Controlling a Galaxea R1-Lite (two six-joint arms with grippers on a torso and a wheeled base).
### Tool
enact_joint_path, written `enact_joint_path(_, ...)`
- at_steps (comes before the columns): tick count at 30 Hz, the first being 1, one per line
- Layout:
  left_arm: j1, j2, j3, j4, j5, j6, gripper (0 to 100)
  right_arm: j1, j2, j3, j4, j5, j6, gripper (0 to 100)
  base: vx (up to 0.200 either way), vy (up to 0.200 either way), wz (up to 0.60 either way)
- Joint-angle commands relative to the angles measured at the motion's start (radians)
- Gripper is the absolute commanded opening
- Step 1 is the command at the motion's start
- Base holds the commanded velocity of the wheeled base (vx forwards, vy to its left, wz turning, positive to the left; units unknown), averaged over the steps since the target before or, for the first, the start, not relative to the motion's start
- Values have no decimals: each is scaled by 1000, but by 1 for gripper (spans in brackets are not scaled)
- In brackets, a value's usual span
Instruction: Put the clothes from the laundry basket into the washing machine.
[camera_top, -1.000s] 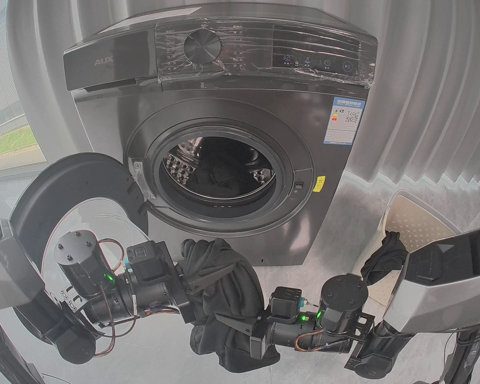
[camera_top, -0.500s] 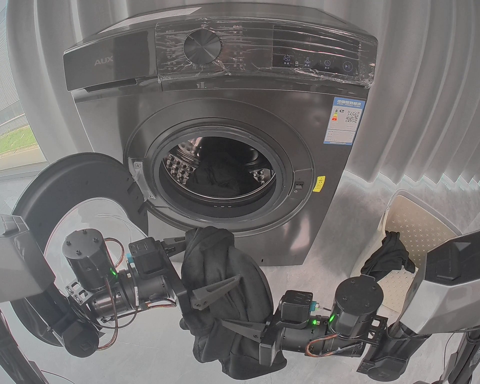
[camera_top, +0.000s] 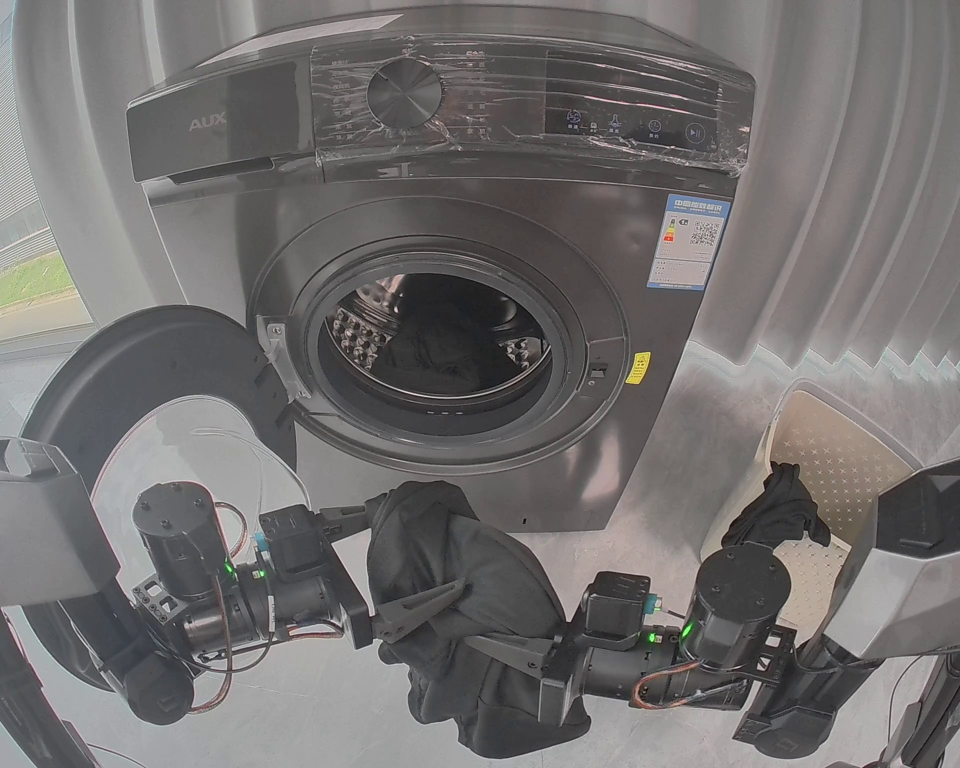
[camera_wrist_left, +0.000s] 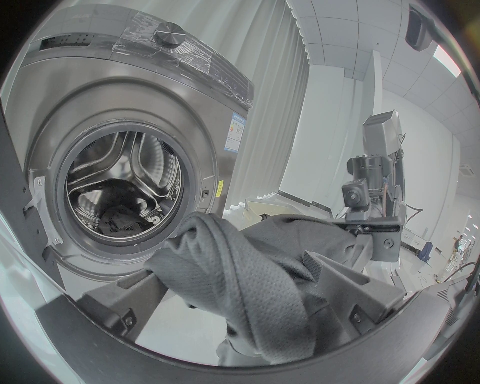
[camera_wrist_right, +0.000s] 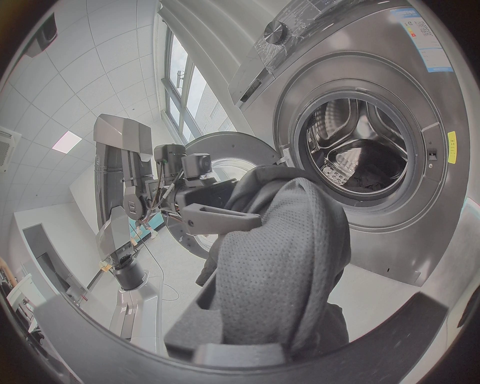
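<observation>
A dark grey garment hangs bundled between my two grippers, in front of the washing machine and just below its round opening. My left gripper is open at the bundle's left side and my right gripper is shut on its lower right. The cloth lies between the left fingers, and the cloth covers the right ones. Dark clothes lie inside the drum. The laundry basket stands on the floor at the right, a dark garment over its rim.
The machine's door is swung wide open to the left, behind my left arm. White curtains hang behind and to the right of the machine. Bare grey floor lies between the machine and the basket.
Both arms have shifted a little down and to the right with the garment still between them. The machine, door and basket have not moved.
</observation>
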Motion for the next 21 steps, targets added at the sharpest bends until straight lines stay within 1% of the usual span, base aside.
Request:
enact_joint_path(1,3,13,6,1,10,4,100,-1,-26,11,-2,1,0,0,0,0,0)
enact_joint_path(5,5,-10,-19,-2,6,-1,100,-13,-26,13,-2,1,1,0,0,0,0)
enact_joint_path(9,5,-96,-44,-1,-2,-27,100,-53,-21,33,-2,2,1,0,0,0,0)
enact_joint_path(11,5,-108,-42,-1,-2,-32,100,-61,-20,33,-2,2,0,0,0,0,0)
enact_joint_path(12,3,-132,-39,-1,-2,-36,100,-77,-18,36,-2,4,0,0,0,0,0)
enact_joint_path(15,10,-140,-50,-1,-2,-36,100,-85,-18,40,-2,5,-2,0,0,0,0)
enact_joint_path(18,54,-143,-67,-1,-4,-33,100,-85,-17,51,-2,4,0,0,0,0,0)
enact_joint_path(21,74,-146,-73,-1,-8,-35,100,-85,-11,57,-2,4,1,0,0,0,0)
